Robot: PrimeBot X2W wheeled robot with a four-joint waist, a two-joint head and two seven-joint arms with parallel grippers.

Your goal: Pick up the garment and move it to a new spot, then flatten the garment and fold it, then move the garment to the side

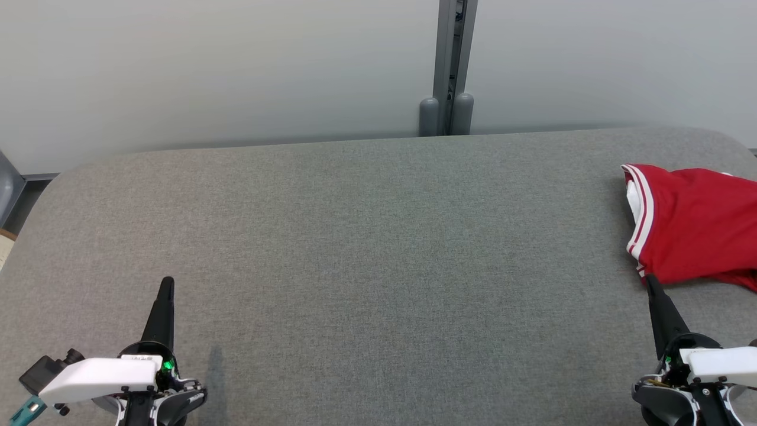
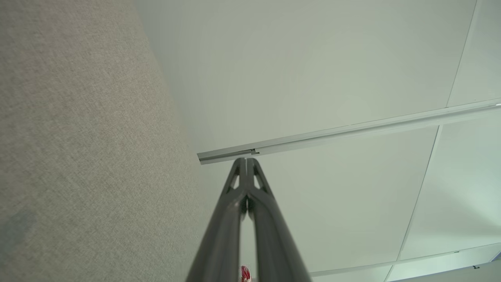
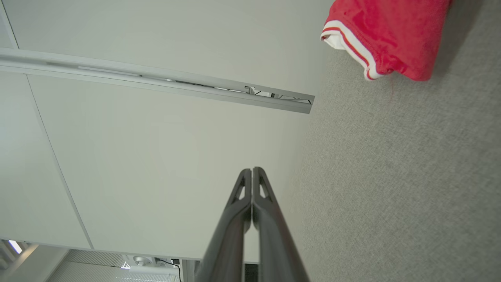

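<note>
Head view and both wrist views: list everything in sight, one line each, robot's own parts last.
garment: one, red with white striped trim, folded at the table's far right, cut off by the picture's edge
table: one, grey fabric top, across the foreground
wall panels: two, pale grey, behind the table
post: one, grey metal, upright between the panels
left gripper: one, dark fingers, shut, lower left over bare table
right gripper: one, dark fingers, shut, lower right, tip near the garment

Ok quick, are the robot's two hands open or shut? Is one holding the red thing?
Left gripper: shut, holding nothing.
Right gripper: shut, holding nothing; the red garment lies apart from it.
</note>
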